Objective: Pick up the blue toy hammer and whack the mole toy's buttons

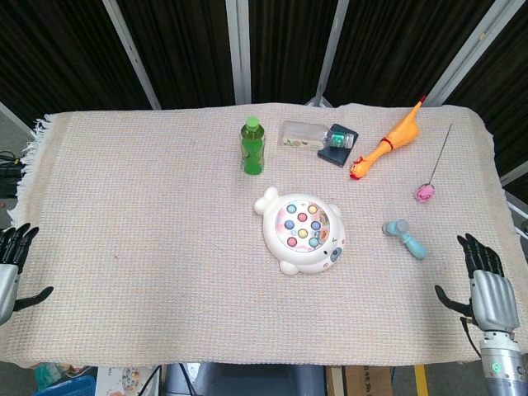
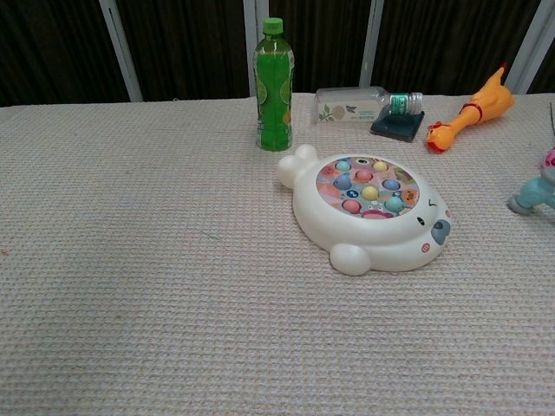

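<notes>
- blue toy hammer [image 1: 404,236] lying flat on the table [image 1: 148,214], just right of the mole toy [image 1: 302,229]
- right hand [image 1: 488,289] nearest, fingers apart, empty; left hand [image 1: 8,271] likewise
- best gripped by the handle, head left free to strike

A coarse, matt woven cloth [image 1: 148,214] covers the tabletop. The mole toy [image 2: 368,211] is smooth, glossy white plastic; the green bottle [image 2: 273,85] is clear, shiny plastic.
</notes>
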Action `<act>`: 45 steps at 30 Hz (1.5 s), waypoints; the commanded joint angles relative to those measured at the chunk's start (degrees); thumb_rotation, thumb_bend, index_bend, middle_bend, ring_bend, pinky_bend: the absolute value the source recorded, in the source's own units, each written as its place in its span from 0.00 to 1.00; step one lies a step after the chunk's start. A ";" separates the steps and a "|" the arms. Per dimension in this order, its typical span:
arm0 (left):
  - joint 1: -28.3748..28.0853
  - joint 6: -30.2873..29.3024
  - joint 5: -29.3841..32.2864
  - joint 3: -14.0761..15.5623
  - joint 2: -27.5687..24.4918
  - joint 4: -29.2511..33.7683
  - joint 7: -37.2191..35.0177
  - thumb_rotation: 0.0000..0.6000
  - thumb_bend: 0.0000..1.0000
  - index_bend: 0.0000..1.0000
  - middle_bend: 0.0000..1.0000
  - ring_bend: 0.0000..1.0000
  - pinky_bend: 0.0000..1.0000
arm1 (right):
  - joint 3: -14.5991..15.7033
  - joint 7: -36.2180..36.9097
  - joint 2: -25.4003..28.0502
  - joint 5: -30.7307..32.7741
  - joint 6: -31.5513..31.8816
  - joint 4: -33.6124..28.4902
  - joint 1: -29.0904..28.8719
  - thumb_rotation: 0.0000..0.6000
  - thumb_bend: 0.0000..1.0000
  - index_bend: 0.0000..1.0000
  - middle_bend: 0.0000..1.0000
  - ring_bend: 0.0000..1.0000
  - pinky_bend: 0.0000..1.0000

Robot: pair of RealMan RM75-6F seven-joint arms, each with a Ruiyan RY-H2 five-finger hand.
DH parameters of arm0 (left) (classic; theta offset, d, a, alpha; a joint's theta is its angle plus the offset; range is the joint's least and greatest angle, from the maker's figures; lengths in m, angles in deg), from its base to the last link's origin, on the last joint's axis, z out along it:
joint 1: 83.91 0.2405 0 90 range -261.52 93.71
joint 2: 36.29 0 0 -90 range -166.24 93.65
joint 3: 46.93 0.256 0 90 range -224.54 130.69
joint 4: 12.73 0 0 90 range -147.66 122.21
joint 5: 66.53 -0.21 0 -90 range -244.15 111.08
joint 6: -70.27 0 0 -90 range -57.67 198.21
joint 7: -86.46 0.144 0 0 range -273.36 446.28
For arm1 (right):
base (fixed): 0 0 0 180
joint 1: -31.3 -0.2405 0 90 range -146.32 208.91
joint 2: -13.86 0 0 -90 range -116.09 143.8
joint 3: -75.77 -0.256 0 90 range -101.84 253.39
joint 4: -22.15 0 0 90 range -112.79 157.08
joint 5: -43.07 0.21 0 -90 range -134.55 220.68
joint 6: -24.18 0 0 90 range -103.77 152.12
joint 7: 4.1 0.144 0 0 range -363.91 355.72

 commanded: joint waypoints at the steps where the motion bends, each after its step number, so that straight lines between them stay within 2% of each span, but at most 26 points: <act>1: 0.13 -0.52 -0.22 -0.22 0.21 -0.52 -0.38 1.00 0.00 0.00 0.00 0.00 0.00 | -4.11 0.24 -0.41 8.19 -3.48 -3.30 -2.27 1.00 0.29 0.04 0.00 0.00 0.00; 5: 0.08 -0.33 -0.02 -0.35 0.16 -0.61 -1.14 1.00 0.00 0.00 0.00 0.00 0.00 | -7.31 -1.21 -2.36 15.18 -5.00 -4.37 -4.35 1.00 0.29 0.17 0.00 0.00 0.00; 8: 0.02 -0.08 0.00 -0.32 0.05 -0.50 -1.59 1.00 0.00 0.00 0.00 0.00 0.00 | -10.98 -0.70 -4.16 23.06 -6.10 -5.53 -6.02 1.00 0.29 0.25 0.00 0.00 0.00; 12: -0.02 0.17 -0.08 -0.20 -0.09 -0.35 -1.84 1.00 0.00 0.00 0.00 0.00 0.00 | -13.92 -3.10 -6.94 30.77 -5.86 -3.86 -8.46 1.00 0.29 0.30 0.01 0.00 0.00; 19: -0.18 0.56 0.16 -0.32 -0.09 -0.47 -2.10 1.00 0.00 0.00 0.00 0.00 0.00 | -16.05 -7.04 -12.09 38.96 -5.79 1.10 -12.13 1.00 0.29 0.35 0.03 0.00 0.00; 29: -0.50 1.38 0.78 -0.52 -0.19 -0.25 -2.48 1.00 0.00 0.00 0.00 0.00 0.00 | -16.61 -9.08 -17.59 42.45 -6.57 6.75 -15.18 1.00 0.29 0.41 0.06 0.00 0.00; 45: -0.97 2.62 1.44 -0.61 -0.46 0.20 -2.95 1.00 0.00 0.00 0.00 0.00 0.00 | -17.89 -10.33 -23.09 44.68 -8.17 13.60 -18.09 1.00 0.29 0.44 0.08 0.00 0.00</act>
